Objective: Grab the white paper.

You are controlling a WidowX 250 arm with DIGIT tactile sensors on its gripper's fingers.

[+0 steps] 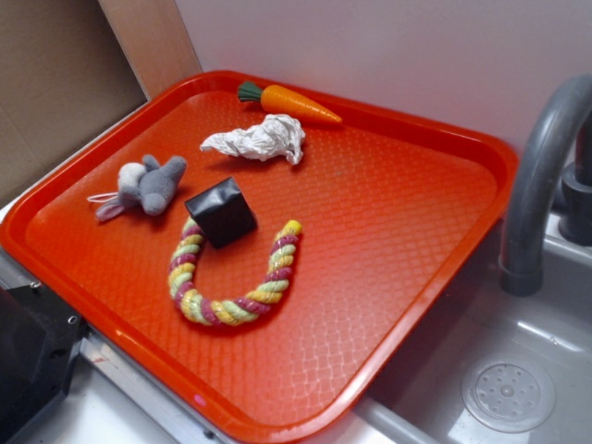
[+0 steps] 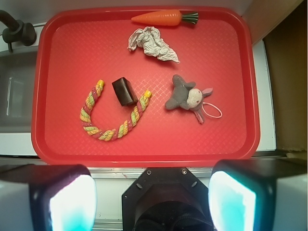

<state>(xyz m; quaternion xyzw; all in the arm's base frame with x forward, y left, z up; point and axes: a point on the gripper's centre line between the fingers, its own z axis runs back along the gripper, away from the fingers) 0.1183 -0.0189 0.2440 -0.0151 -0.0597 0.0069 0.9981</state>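
The white paper [image 1: 260,141] [image 2: 152,43] is a crumpled, elongated wad lying at the back of the red tray [image 1: 416,240] [image 2: 72,43], just in front of the toy carrot [image 1: 289,101] [image 2: 164,18]. In the wrist view my gripper [image 2: 153,199] hangs high above the tray's near edge, far from the paper. Its two pads [image 2: 72,204] stand wide apart with nothing between them. The exterior view does not show the gripper.
A grey and white plush mouse [image 1: 143,188] [image 2: 187,97], a black block [image 1: 220,213] [image 2: 124,91] and a U-shaped striped rope [image 1: 231,282] [image 2: 110,118] also lie on the tray. A grey faucet [image 1: 541,176] and sink with drain [image 1: 509,393] stand beside the tray.
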